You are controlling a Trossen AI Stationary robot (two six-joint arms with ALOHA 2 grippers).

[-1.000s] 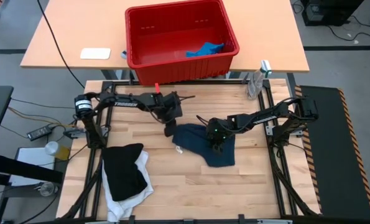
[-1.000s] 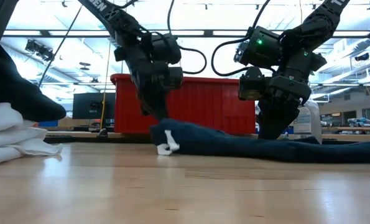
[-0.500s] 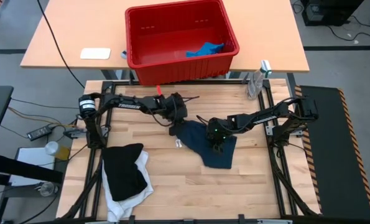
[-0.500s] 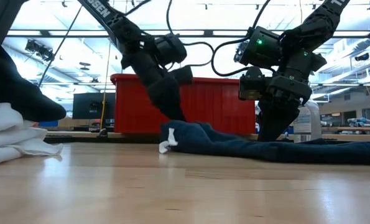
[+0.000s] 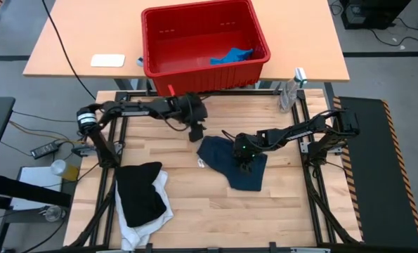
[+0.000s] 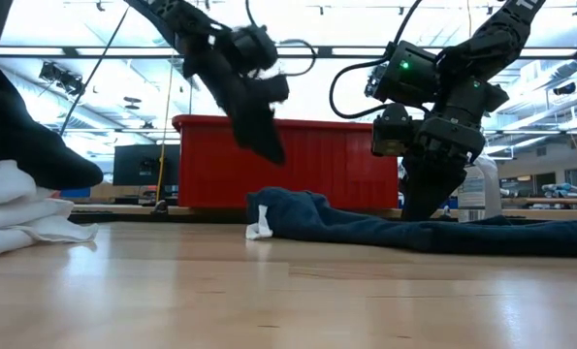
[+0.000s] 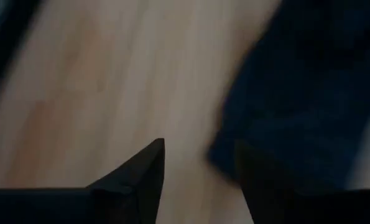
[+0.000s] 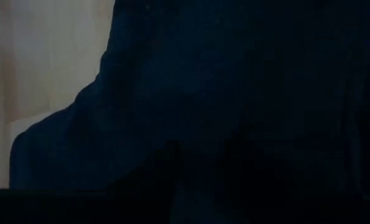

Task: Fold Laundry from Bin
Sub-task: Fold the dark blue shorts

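A dark navy garment (image 5: 226,167) lies crumpled on the wooden table, its white tag (image 6: 260,229) at its left edge. My left gripper (image 7: 200,149) hangs open above that left edge (image 5: 194,133), clear of the cloth, with nothing between its fingers. My right gripper (image 5: 246,165) is down on the garment's middle. The red bin (image 5: 198,8) stands on the far table with a small bright blue garment (image 5: 231,55) inside. A black garment (image 5: 140,190) lies on a white one (image 5: 142,228) at the near left.
A spray bottle (image 5: 287,95) stands at the table's far right corner. A flat white object (image 5: 107,60) lies on the far table left of the bin. Bare wood shows at the near middle and near right.
My left gripper has let go of the navy garment's left edge and risen, moving toward the far edge and the bin. The garment's left edge now lies humped up on the table, the tag still at its left end. The rest of the garment has stayed put.
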